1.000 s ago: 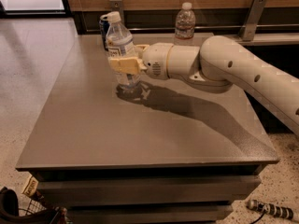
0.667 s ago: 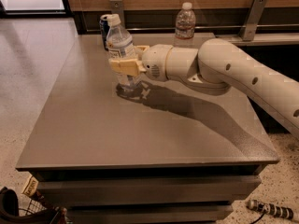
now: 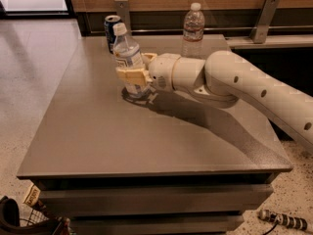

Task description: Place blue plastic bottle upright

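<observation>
The blue plastic bottle is a small clear bottle with a white cap and a pale label. It stands nearly upright, leaning slightly left, with its base on or just above the grey table. My gripper reaches in from the right and is shut on the bottle's lower body, its tan fingers wrapping the front of it. The white arm stretches across the table from the right edge of the view.
A dark blue soda can stands just behind the held bottle at the table's back edge. A taller clear bottle with a red-white label stands at the back, right of centre. A wood wall panel with metal brackets runs behind.
The gripper and bottle have sunk slightly toward the table; the bottle stays gripped and close to upright.
</observation>
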`<move>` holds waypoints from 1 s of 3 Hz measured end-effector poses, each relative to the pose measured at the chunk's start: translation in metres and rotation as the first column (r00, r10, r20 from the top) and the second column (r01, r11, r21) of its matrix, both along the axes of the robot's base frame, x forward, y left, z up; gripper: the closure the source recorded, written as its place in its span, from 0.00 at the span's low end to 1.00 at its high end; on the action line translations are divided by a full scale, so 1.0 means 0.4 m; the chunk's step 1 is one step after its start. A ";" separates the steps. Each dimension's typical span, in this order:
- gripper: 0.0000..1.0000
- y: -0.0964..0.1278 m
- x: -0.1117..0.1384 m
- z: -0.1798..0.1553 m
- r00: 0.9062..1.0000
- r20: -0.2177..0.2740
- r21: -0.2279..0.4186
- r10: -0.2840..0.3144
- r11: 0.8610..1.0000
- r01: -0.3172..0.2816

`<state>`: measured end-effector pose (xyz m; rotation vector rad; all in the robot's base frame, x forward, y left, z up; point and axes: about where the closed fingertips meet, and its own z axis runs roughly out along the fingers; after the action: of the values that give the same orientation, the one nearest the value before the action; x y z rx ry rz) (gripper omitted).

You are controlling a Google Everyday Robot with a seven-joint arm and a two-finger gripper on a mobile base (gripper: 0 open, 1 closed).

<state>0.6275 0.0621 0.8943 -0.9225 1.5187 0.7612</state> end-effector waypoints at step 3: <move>0.69 -0.014 -0.002 -0.022 1.000 -0.004 0.015 -0.023 1.000 0.023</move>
<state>0.6265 0.0565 0.8855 -0.8912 1.5220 0.7573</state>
